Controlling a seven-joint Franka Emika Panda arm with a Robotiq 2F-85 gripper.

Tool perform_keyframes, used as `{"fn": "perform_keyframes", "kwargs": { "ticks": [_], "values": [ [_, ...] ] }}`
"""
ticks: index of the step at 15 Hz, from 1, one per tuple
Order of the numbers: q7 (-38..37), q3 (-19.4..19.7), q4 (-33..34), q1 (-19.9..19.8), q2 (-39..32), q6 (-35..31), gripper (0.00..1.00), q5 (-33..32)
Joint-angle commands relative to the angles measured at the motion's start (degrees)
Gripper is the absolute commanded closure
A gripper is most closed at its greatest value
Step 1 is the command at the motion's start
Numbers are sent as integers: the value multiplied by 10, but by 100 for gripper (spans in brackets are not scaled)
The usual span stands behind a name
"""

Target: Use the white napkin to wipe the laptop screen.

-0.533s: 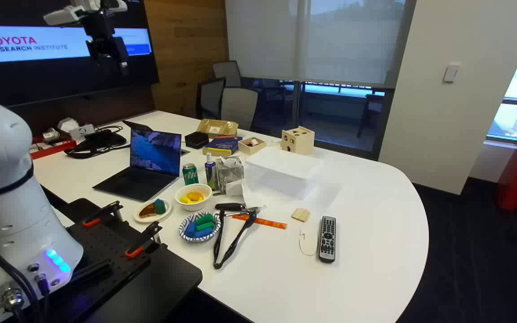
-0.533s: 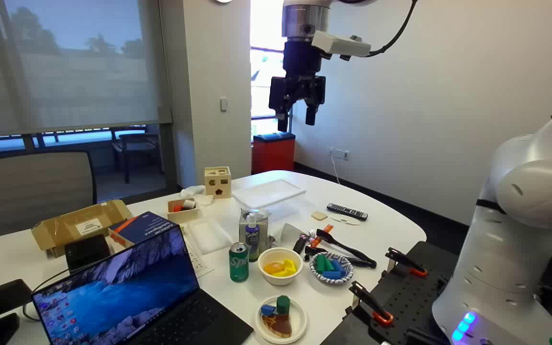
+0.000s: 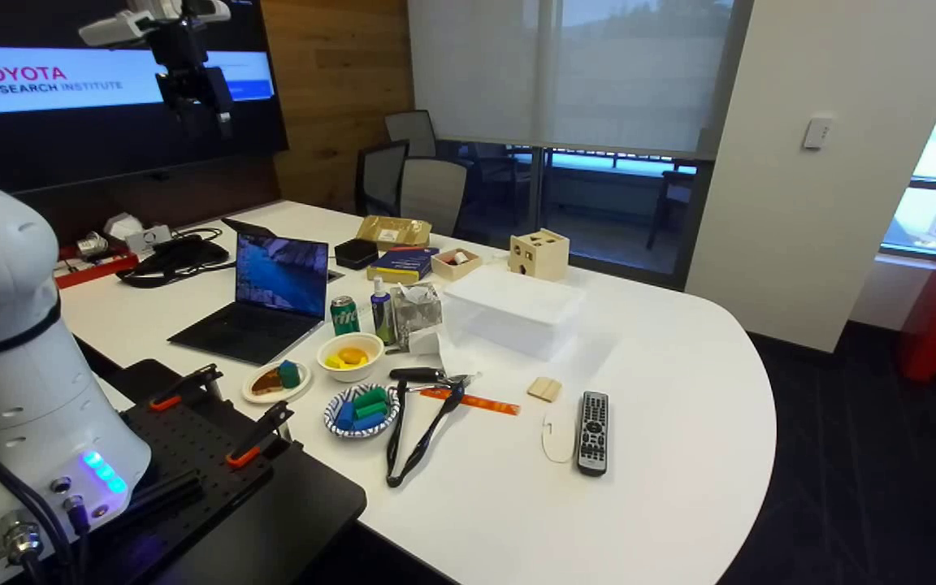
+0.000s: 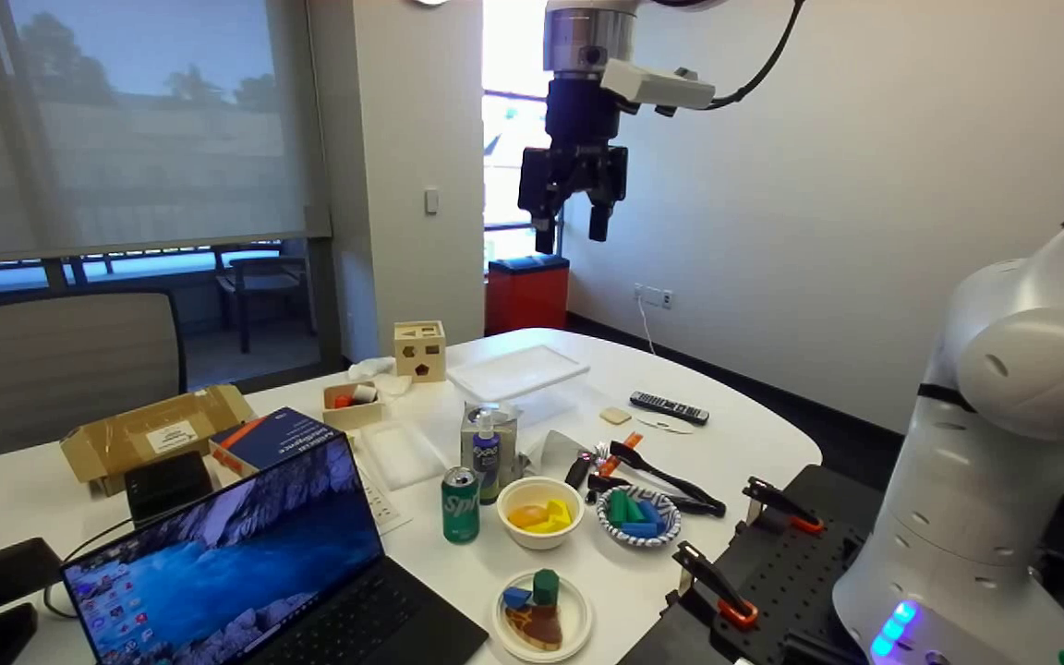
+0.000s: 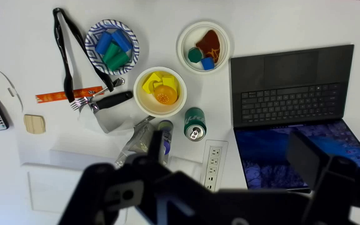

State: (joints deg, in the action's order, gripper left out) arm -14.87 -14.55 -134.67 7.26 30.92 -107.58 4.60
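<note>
High above the white round-ended desk (image 3: 679, 455), the black two-finger pincer (image 4: 572, 231) hangs, tips down. Its fingers (image 5: 306, 157) are spread wide, easy to read in the wrist view and in an exterior view.

Bright blue glowing laptop screen (image 4: 236, 563) is lit and tilted back, hinged to a dark keyboard (image 5: 289, 101). In the wrist view one finger covers part of the screen.

White crumpled soft napkin (image 3: 415, 295) is at the top of the grey patterned tissue box (image 3: 419, 317) (the pincer hides part of that box in the wrist view, so go by the exterior there). Purple-labelled spray bottle (image 4: 487, 466) stands just beside the box. Green metal soda can (image 5: 195, 122) stands upright between bottle and screen.

Rest of the layout: round cream bowl (image 5: 145, 103) near the can, holding yellow blocks (image 5: 168, 82) and an orange perforated piece (image 5: 165, 95). Round white plate (image 5: 183, 47) near the keyboard, carrying brown, green and blue toy pieces (image 5: 209, 43). Blue-and-white patterned bowl (image 5: 94, 61) holds blue and green blocks (image 5: 111, 51). Black long-armed tongs (image 5: 62, 53) lie next to it, one arm crossing an orange-red flat strip (image 5: 52, 97). Grey-and-black remote (image 3: 593, 433) lies near a small pale wooden tile (image 3: 544, 389), well apart from the laptop screen.
</note>
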Motion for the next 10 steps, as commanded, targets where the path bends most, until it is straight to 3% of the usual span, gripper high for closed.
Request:
{"fn": "perform_keyframes", "kwargs": {
  "ticks": [1, 5, 10],
  "values": [
    [-2, 4, 2, 5, -1, 1, 0, -3],
    [55, 75, -68, -30, 37, -44, 0, -35],
    [105, 174, -167, -99, 9, -198, 0, -62]
  ]
}}
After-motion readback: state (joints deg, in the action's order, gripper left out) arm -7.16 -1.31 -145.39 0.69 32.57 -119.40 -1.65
